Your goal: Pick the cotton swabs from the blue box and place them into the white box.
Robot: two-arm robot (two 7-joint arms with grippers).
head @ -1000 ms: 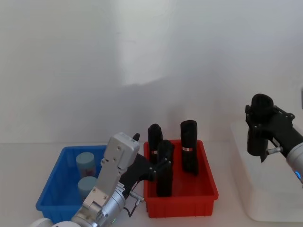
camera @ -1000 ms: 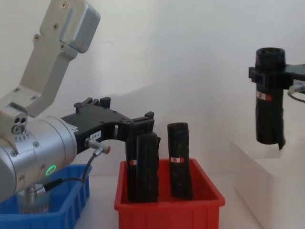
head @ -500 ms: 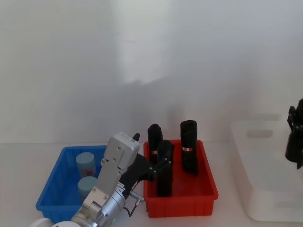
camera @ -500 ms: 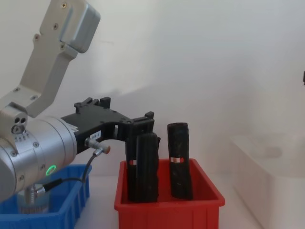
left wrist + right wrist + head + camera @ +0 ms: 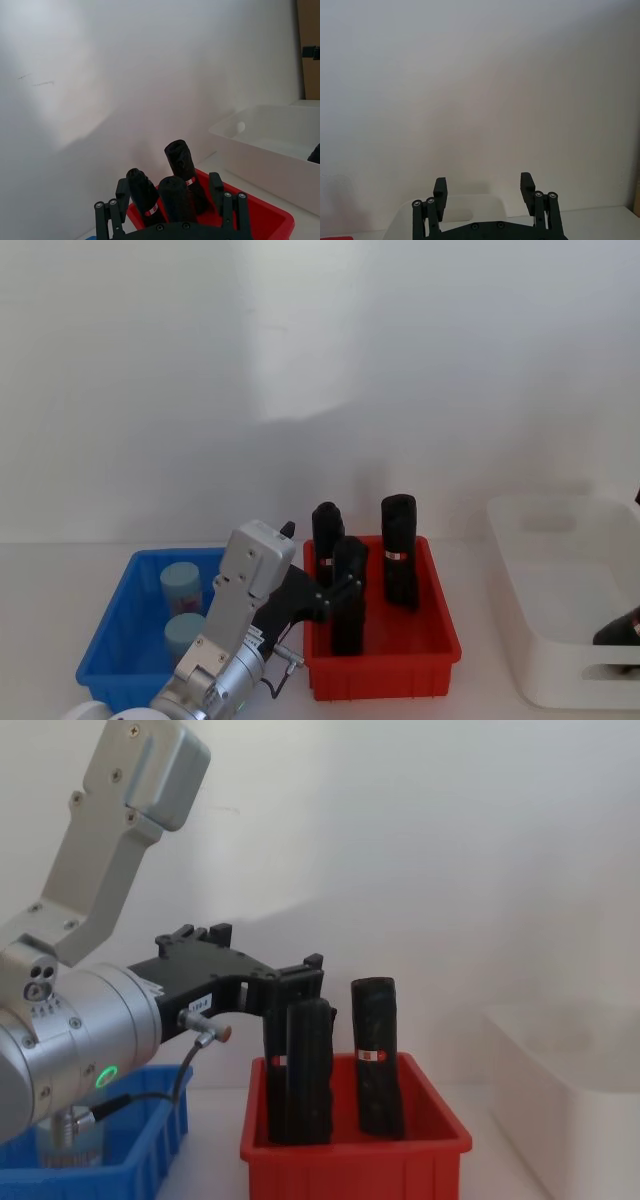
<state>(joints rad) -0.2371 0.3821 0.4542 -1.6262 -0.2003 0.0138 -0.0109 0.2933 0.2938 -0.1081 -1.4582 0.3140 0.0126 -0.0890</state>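
Observation:
Two cotton swabs jars (image 5: 181,586) (image 5: 184,634) with pale blue caps stand in the blue box (image 5: 110,632) at the left. My left gripper (image 5: 325,595) (image 5: 305,982) hangs open just right of that box, at the red bin's near left corner, with the black rolls just beyond its fingertips (image 5: 169,181). The white box (image 5: 548,622) sits at the far right. My right gripper (image 5: 483,181) is open with nothing between its fingers, facing the wall above the white box's rim (image 5: 465,210).
A red bin (image 5: 382,672) (image 5: 355,1160) between the two boxes holds three upright black rolls (image 5: 399,548) with red-white bands. Another black object (image 5: 620,630) (image 5: 315,154) lies inside the white box at its right side. A plain wall stands close behind.
A second ago the right gripper held a black roll above the white box. It has since moved off to the right, and a black object now lies in the white box. The left arm stayed still.

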